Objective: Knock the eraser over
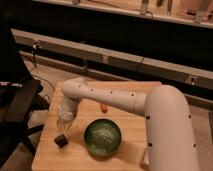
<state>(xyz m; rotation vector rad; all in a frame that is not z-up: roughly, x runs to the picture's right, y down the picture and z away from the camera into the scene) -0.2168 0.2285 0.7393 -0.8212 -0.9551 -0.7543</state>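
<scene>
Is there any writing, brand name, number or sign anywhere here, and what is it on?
None can be read. The white arm, the gripper near the dark eraser, the green bowl, the small orange thing and the wooden table show no words, numbers or labels; the arm bears only dark dots.

Table (50,156) bears bowl (90,135), eraser (61,141), orange bit (104,107) — end effector (63,127) above eraser.

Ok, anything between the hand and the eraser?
No: the camera view shows only bare table between the hand and the eraser.
</scene>
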